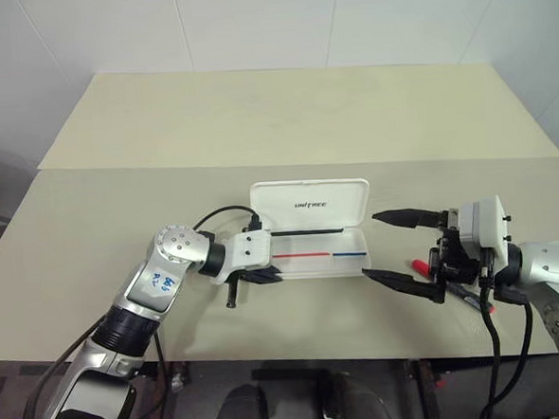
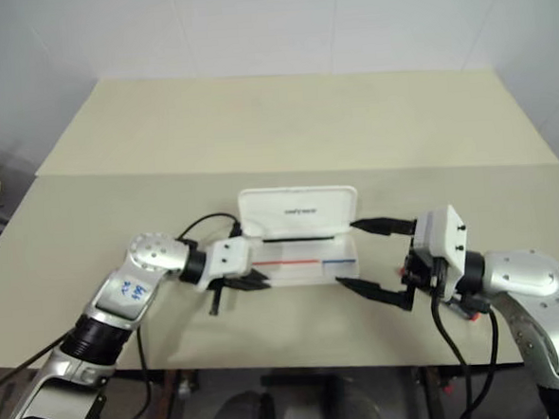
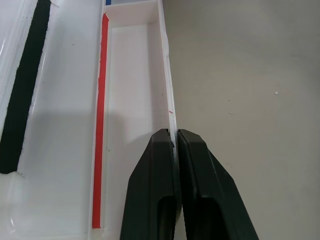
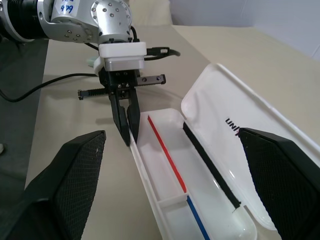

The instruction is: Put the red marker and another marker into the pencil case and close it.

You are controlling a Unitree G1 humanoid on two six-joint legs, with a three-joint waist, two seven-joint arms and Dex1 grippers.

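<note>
The white pencil case point(image 1: 310, 205) lies open mid-table, its "UNITREE" lid standing up behind the tray point(image 4: 165, 172), which has a red and blue stripe and looks bare inside. My left gripper point(image 3: 173, 134) is at the tray's left end, shut on its thin front wall. My right gripper point(image 1: 370, 246) hangs wide open just off the case's right end, one finger point(image 1: 408, 218) at the back and one at the front, holding nothing. The red marker point(image 1: 420, 264) lies on the table under the right gripper, mostly covered by it. Another marker is out of view.
The beige table point(image 1: 119, 229) has a seam across it, with a second panel point(image 1: 302, 104) behind reaching to the white wall. Its front edge runs close below both grippers. A black cable point(image 1: 218, 213) loops from the left wrist beside the case's left end.
</note>
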